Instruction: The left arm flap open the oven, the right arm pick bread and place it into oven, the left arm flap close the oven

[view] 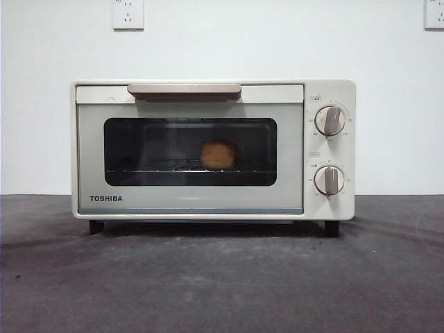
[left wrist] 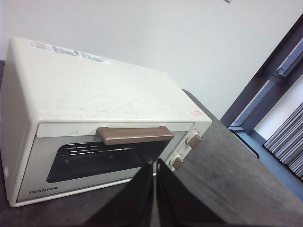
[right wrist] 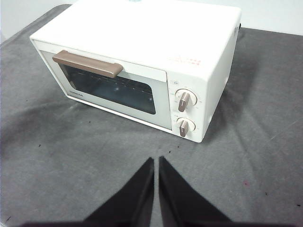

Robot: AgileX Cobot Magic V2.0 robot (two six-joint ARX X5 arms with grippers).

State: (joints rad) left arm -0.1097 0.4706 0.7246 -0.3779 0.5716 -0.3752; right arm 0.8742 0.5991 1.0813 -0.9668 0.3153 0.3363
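Observation:
The cream-white TOSHIBA oven (view: 312, 201) stands in the middle of the table with its glass door shut and the beige handle (view: 184, 90) up. The golden bread (view: 218, 154) sits on the wire rack inside, seen through the window. My left gripper (left wrist: 155, 163) is shut and empty, held above and in front of the oven (left wrist: 94, 94), clear of the handle (left wrist: 135, 135). My right gripper (right wrist: 156, 160) is shut and empty, back over the table in front of the oven (right wrist: 142, 38). Neither arm shows in the front view.
The oven rests on a dark grey cloth (view: 222, 277). Two beige knobs (view: 330, 120) are on its right side. A white wall with outlets (view: 128, 14) is behind. A dark window frame (left wrist: 265, 90) lies beyond the table's end in the left wrist view.

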